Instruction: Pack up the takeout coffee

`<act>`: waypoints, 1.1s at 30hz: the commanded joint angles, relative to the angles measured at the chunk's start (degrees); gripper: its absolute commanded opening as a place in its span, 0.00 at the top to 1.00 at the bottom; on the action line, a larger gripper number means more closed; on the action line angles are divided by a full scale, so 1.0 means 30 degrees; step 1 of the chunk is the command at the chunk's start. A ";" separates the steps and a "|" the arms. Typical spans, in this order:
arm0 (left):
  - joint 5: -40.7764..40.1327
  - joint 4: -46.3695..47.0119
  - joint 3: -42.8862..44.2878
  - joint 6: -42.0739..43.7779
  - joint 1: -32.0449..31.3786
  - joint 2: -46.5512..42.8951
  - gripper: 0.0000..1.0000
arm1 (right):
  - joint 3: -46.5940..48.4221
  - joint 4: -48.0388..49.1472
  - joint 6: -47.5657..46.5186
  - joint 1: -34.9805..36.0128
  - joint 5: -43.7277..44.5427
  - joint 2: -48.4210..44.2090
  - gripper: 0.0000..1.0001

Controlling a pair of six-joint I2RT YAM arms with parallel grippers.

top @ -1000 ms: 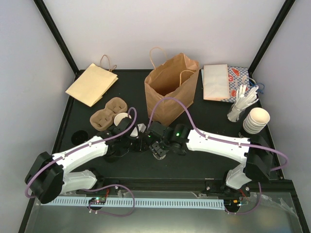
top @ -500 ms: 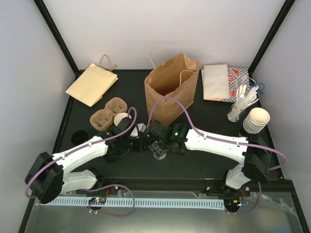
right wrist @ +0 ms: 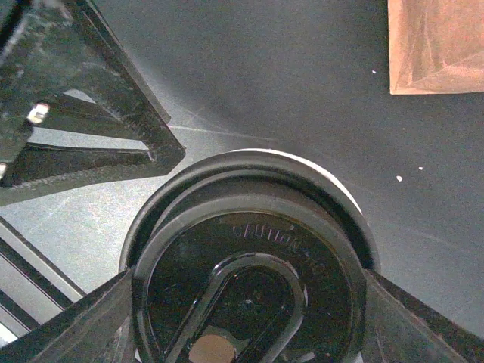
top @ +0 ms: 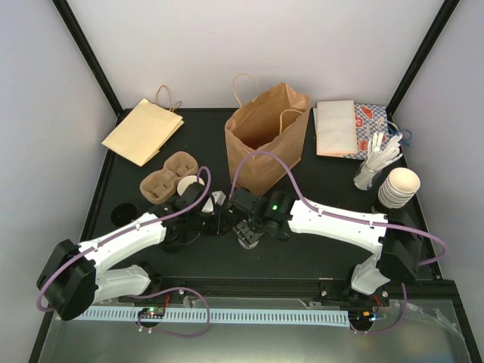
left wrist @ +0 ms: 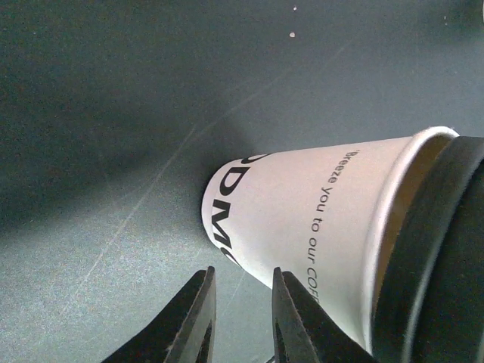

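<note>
Now the right hand (top: 246, 231), clamped on the black lid (right wrist: 246, 295), is at the rim of the sideways coffee cup (left wrist: 302, 219) beside the left hand (left wrist: 242, 274), grip unclear, so capping seems close.

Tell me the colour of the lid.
Black. The right wrist view shows the lid best, with the white cup rim behind it.
</note>
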 commanded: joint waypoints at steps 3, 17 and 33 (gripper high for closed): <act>-0.0390 -0.0201 0.0072 0.0255 0.0130 -0.0406 0.78 | 0.0694 -0.0532 -0.0001 0.0090 0.0456 -0.0817 0.32; -0.0427 -0.0318 0.0080 0.0243 0.0180 -0.0495 0.78 | 0.0849 -0.0244 0.0016 0.0092 0.0622 -0.1102 0.32; -0.0307 -0.0280 0.0167 0.0284 0.0155 -0.0401 0.79 | -0.0151 0.0559 0.0171 0.0089 0.0202 -0.0378 0.32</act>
